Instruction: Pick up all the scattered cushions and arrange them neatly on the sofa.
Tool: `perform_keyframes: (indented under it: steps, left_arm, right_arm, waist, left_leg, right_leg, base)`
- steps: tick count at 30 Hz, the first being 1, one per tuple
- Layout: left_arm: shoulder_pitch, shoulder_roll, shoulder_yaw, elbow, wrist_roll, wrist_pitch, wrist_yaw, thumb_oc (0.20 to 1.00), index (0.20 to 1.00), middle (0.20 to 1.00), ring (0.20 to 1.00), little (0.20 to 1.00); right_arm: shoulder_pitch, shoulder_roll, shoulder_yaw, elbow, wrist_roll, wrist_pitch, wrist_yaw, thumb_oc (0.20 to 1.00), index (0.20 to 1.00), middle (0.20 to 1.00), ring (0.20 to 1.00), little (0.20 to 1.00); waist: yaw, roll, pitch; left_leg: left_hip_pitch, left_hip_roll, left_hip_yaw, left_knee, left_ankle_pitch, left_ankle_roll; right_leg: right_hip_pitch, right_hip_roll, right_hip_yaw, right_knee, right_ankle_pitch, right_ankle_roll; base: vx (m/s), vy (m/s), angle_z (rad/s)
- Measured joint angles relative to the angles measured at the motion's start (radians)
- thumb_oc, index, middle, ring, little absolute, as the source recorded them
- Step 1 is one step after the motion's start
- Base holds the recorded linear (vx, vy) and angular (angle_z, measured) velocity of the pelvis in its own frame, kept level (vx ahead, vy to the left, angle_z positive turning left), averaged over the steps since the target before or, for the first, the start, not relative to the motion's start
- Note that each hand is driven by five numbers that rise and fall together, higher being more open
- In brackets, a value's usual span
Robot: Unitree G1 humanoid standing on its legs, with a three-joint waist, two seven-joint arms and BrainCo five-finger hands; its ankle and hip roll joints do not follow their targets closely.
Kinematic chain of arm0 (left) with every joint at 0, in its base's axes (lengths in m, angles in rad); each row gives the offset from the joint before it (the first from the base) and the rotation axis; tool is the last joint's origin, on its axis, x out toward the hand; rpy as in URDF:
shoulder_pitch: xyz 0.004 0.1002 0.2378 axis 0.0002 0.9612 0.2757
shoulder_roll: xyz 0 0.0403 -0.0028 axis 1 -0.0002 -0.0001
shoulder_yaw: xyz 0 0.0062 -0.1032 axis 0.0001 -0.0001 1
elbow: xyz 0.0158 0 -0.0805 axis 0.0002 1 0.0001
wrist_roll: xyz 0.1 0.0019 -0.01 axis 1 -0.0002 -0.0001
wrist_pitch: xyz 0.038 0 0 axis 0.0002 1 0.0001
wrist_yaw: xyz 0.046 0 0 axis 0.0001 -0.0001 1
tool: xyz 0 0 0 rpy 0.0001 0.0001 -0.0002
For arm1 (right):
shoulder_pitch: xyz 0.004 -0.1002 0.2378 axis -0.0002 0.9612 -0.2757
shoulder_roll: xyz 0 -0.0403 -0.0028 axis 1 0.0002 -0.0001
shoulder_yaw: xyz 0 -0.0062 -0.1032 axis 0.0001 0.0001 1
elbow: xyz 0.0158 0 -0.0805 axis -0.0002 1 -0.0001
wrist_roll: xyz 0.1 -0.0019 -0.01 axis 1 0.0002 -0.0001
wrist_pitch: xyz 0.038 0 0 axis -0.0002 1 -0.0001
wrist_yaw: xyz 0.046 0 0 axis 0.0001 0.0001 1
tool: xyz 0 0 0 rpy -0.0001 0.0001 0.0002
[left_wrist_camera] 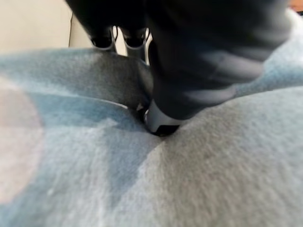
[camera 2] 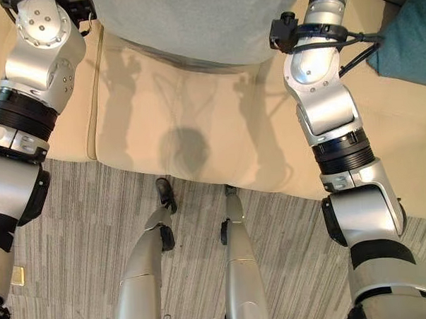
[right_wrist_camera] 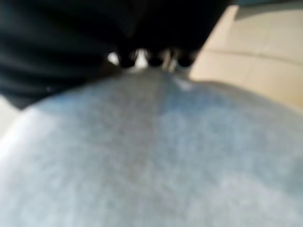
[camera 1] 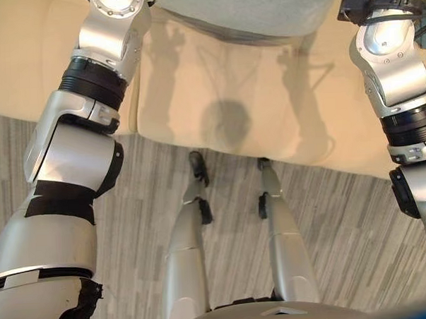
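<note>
Above the cream sofa point(camera 2: 198, 132) seat I see the big grey cushion point(camera 2: 193, 26), held up between my two arms at the far edge of the head views. It hangs over the seat, and its shadow falls on the seat just below it.

In the left wrist view my left hand point(left_wrist_camera: 189, 71) presses into the grey cushion: the thumb point(left_wrist_camera: 161, 124) digs into the fabric and makes a deep fold, and dark tips of the fingers point(left_wrist_camera: 102, 41) show past the cushion's edge. So this hand pinches the cushion.

In the right wrist view my right hand point(right_wrist_camera: 85, 42) lies against the cushion, with the dark fingertips point(right_wrist_camera: 154, 57) just over its rounded edge. Whether they curl around it or only press flat, I cannot tell.

To the right of the grey cushion, a teal cushion point(camera 2: 409, 41) rests on the sofa. Below the sofa's front edge there is grey striped carpet point(camera 2: 82, 229).
</note>
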Motion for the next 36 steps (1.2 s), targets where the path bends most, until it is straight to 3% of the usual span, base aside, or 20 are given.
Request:
perform_keyframes:
  steps: [11,14,15,16,17,18,19,20,31,36]
  left_arm:
    - [0.016,-0.043,-0.011,0.023,0.004,0.018,-0.002,0.2,0.2,0.2,0.2,0.2]
    - [0.017,-0.06,-0.01,0.037,0.035,0.018,-0.003,0.2,0.2,0.2,0.2,0.2]
    - [0.015,-0.06,0.01,0.035,0.041,0.02,-0.003,0.2,0.2,0.2,0.2,0.2]
    - [0.015,-0.06,0.01,0.035,0.041,0.02,-0.003,0.294,0.294,0.294,0.294,0.294]
    - [0.024,-0.063,0.027,0.035,0.042,0.02,-0.003,0.382,0.382,0.382,0.382,0.382]
    - [0.031,-0.064,0.04,0.036,0.042,0.018,-0.003,0.758,0.758,0.758,0.758,0.758]
    - [0.038,-0.072,0.053,0.034,0.043,0.015,-0.003,1.0,1.0,1.0,1.0,1.0]
    - [0.037,-0.076,0.057,0.034,0.043,0.016,-0.003,1.0,1.0,1.0,1.0,1.0]
    - [0.003,-0.118,0.102,0.073,0.152,0.063,0.033,1.0,1.0,1.0,1.0,1.0]
    - [-0.053,-0.146,0.102,0.123,0.243,0.121,0.111,1.0,1.0,1.0,1.0,1.0]
  right_arm:
    - [0.022,0.016,0.005,0.08,-0.004,0.001,0.0,0.2,0.2,0.2,0.2,0.2]
    - [0.004,0.035,0.005,0.137,-0.003,0.0,0.0,0.2,0.2,0.2,0.2,0.2]
    - [-0.011,0.034,0.011,0.141,-0.003,0.0,0.001,0.2,0.2,0.2,0.2,0.2]
    - [-0.011,0.034,0.011,0.141,-0.003,0.0,0.001,0.269,0.269,0.269,0.269,0.269]
    - [-0.036,0.037,0.026,0.172,-0.005,-0.003,0.001,0.316,0.316,0.316,0.316,0.316]
    - [-0.06,0.041,0.036,0.2,-0.005,-0.003,0.002,0.523,0.523,0.523,0.523,0.523]
    - [-0.074,0.041,0.04,0.218,-0.005,-0.002,0.003,0.633,0.633,0.633,0.633,0.633]
    - [-0.078,0.039,0.041,0.223,-0.005,-0.001,0.005,1.0,1.0,1.0,1.0,1.0]
    - [-0.238,0.068,0.078,0.44,-0.109,0.059,-0.005,1.0,1.0,1.0,1.0,1.0]
    - [-0.393,0.115,0.152,0.612,-0.216,0.155,-0.064,1.0,1.0,1.0,1.0,1.0]
  waist:
    - [0.003,0.009,0.004]
    - [0.01,0.009,0.003]
    - [0.025,0.017,0.004]
    - [0.025,0.017,0.004]
    - [0.036,0.02,0.002]
    - [0.039,0.025,0.0]
    - [0.041,0.03,-0.003]
    - [0.041,0.032,-0.004]
    - [0.043,0.034,-0.005]
    - [0.05,0.035,-0.005]
  left_leg:
    - [0.005,0.0,0.002,0.01,0.0,0.0]
    - [0.005,0.0,0.006,0.011,-0.013,-0.008]
    - [0.006,0.039,0.04,0.011,-0.012,0.018]
    - [0.006,0.039,0.04,0.011,-0.012,0.018]
    - [0.004,0.025,0.028,0.017,-0.023,-0.001]
    - [0.004,0.026,0.029,0.016,-0.016,0.007]
    - [0.004,0.026,0.03,0.013,-0.018,0.007]
    - [0.004,0.025,0.029,0.008,-0.018,0.006]
    - [-0.011,0.019,0.022,0.029,-0.022,0.007]
    - [-0.014,0.017,0.023,0.035,-0.021,0.008]
  right_leg:
    - [0.002,0.0,0.005,0.012,0.001,-0.002]
    - [0.003,-0.006,-0.01,-0.006,-0.047,0.007]
    - [-0.015,-0.001,-0.057,0.031,-0.067,0.005]
    - [-0.015,-0.001,-0.057,0.031,-0.067,0.005]
    - [-0.027,-0.002,-0.075,0.07,-0.045,-0.021]
    - [-0.023,0.002,-0.072,0.055,-0.025,-0.027]
    - [-0.023,0.003,-0.069,0.048,-0.022,-0.027]
    - [-0.023,0.004,-0.065,0.04,-0.019,-0.026]
    - [-0.027,-0.005,-0.067,0.036,-0.007,-0.027]
    - [-0.027,-0.008,-0.066,0.031,-0.006,-0.027]
  base:
    - [0.01,0.002,0.0]
    - [-0.01,-0.002,-0.15]
    - [0.05,0.0,-0.35]
    - [-0.1,-0.025,-0.34]
    - [0.07,0.001,-0.11]
    - [0.02,-0.005,-0.15]
    - [0.09,0.001,-0.13]
    - [-0.07,-0.02,-0.08]
    - [-0.01,-0.005,0.0]
    - [0.0,0.0,0.0]
